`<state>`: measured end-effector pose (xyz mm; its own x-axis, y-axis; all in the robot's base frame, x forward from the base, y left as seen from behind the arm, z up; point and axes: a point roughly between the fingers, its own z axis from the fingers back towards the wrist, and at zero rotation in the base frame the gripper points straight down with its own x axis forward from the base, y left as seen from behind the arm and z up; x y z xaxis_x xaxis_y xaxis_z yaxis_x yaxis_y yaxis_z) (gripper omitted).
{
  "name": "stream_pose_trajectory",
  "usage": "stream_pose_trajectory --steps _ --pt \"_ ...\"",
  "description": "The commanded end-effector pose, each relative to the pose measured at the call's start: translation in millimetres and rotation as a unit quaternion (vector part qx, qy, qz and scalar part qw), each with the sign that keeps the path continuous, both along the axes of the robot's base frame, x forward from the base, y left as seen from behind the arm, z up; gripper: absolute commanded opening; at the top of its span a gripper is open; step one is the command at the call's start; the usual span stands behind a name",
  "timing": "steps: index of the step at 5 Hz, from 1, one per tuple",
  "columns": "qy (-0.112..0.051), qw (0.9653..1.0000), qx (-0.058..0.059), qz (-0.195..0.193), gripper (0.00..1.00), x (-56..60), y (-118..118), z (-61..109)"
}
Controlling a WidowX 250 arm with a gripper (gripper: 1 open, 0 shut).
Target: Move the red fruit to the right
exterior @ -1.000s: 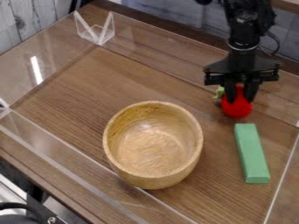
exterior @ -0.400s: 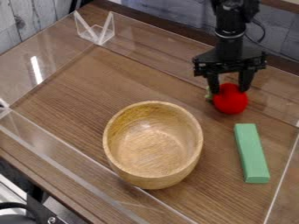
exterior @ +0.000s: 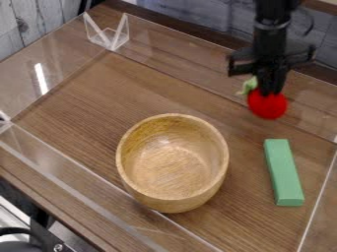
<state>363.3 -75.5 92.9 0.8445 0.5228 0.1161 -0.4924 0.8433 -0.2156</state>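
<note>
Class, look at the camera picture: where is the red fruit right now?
The red fruit sits far right, directly under the gripper, above the green block and up-right of the wooden bowl.

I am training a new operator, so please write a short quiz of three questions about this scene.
1. True or false: the red fruit lies inside the wooden bowl.
2. What lies to the right of the bowl, nearer the camera than the fruit? A) green block B) spoon C) cup
3. Fill in: the claw is ____ around the fruit's top.

Key: 1 false, it is outside the bowl, at the claw; 2 A, the green block; 3 shut.
</note>
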Motion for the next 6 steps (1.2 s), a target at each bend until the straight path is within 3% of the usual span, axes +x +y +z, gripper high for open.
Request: stream_pose_trajectory --steps 1,3,5,6 --pt "-0.048 0.9987 -0.017 0.008 0.0 -6.9 -11.3 44.6" --pt "-0.031 0.9991 -0.015 0.026 0.0 -39.2 -32.1 45.1" --pt "-0.014 0.9999 -0.005 0.004 0.0 -66.4 -45.2 37.9" --pt "-0.008 0.9999 0.0 -0.012 0.0 -72.9 -44.3 33.6"
